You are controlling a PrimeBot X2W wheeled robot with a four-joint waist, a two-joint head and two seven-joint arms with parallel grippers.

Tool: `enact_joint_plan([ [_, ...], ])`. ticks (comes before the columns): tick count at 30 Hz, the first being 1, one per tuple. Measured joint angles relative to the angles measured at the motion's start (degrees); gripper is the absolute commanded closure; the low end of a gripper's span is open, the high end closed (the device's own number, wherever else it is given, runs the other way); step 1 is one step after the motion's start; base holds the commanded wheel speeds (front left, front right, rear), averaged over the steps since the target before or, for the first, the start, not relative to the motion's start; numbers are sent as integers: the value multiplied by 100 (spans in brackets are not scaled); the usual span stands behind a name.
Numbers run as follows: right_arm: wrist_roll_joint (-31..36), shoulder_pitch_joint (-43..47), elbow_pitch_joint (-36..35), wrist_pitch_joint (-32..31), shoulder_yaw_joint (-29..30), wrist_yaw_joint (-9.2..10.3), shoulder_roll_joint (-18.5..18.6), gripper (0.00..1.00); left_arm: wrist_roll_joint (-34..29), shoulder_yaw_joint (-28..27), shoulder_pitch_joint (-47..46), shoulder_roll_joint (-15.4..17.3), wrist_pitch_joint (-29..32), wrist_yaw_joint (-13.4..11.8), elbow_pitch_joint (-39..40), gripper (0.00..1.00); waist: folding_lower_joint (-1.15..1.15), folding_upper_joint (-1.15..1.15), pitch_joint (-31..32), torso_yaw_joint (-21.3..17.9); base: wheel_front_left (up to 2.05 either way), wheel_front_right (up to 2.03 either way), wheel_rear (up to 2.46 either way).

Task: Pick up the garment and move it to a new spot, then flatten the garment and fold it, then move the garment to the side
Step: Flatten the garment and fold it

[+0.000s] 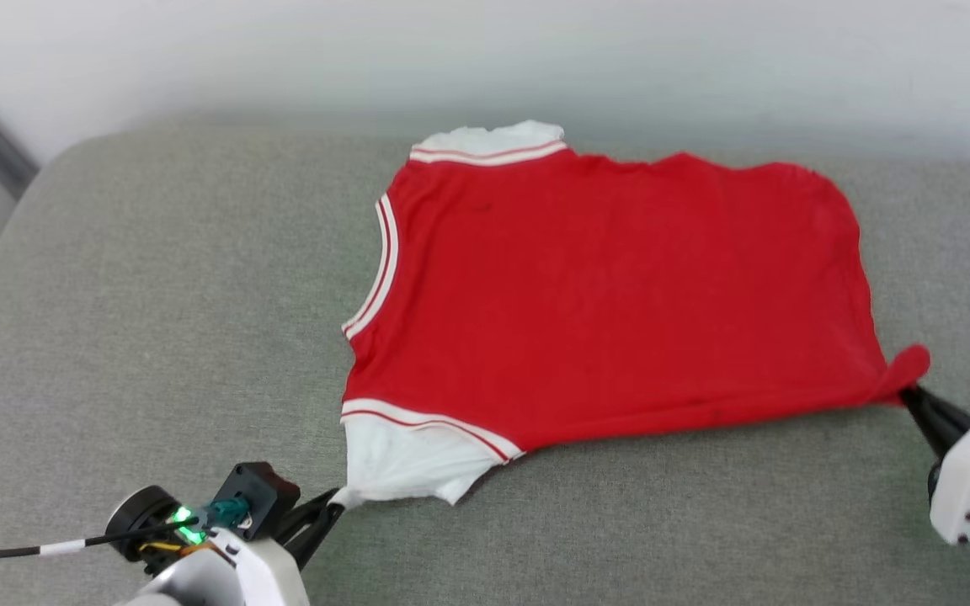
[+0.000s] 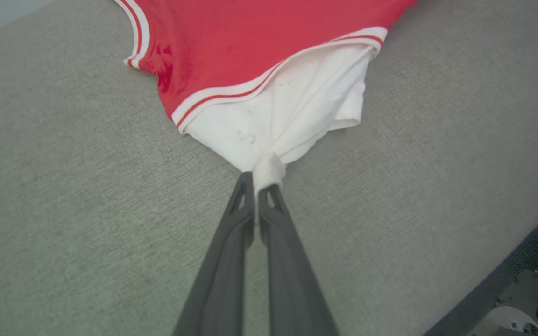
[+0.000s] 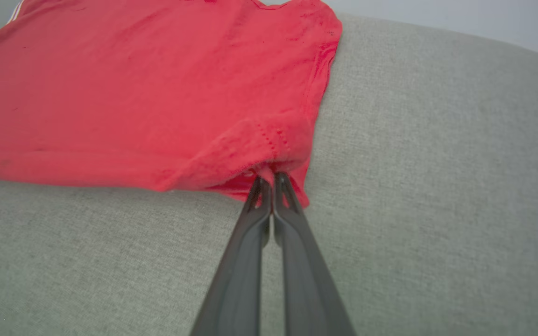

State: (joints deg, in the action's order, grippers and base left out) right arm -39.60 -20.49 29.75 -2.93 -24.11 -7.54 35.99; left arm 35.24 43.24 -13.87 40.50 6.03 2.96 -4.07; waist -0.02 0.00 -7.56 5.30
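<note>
Grey woven upholstery covers a broad cushion set against a pale wall. The garment lies spread on it right of centre, plain red side up, with its neck to the robot's left and its hem to the right. The left end effector is clamped on the tip of the near white sleeve; the left wrist view shows the cloth bunched between its closed fingers. The right end effector is pinched shut on the near hem corner, and the right wrist view shows red fabric gathered at its tips. The near edge runs taut between the two grips, so the step in hand is probably flattening. To do it well, both arms should pull apart and toward the robot evenly, staying low over the cushion so the body slides without lifting. The tension also needs to reach the wavy far edge and the crumpled far sleeve. Pulling too hard on the sleeve tip may stretch only the sleeve or make the thin pinch slip.
</note>
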Motion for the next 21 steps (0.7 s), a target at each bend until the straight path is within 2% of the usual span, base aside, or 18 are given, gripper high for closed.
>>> enact_joint_plan([
  [7, -242, 1246, -821, -391, 344, 0, 209, 100, 368, 90, 828, 481, 488, -268, 1011, 100, 0, 0, 317, 28, 0, 0, 0],
  [12, -381, 2047, -1501, -641, 938, 1, 212, 100, 615, 136, 1252, 594, 606, -452, 1373, 100, 0, 0, 355, -38, 0, 0, 0],
  [17, -156, 2501, -2094, -912, 1424, 1, 22, 100, 672, 89, 1351, 692, 610, -524, 1588, 100, 1, 0, 280, -135, 0, 0, 0],
  [21, 8, 2584, -2449, -1115, 1717, 2, -154, 100, 725, -36, 1237, 755, 509, -441, 1722, 100, 1, 0, 183, -205, 0, 0, 0],
])
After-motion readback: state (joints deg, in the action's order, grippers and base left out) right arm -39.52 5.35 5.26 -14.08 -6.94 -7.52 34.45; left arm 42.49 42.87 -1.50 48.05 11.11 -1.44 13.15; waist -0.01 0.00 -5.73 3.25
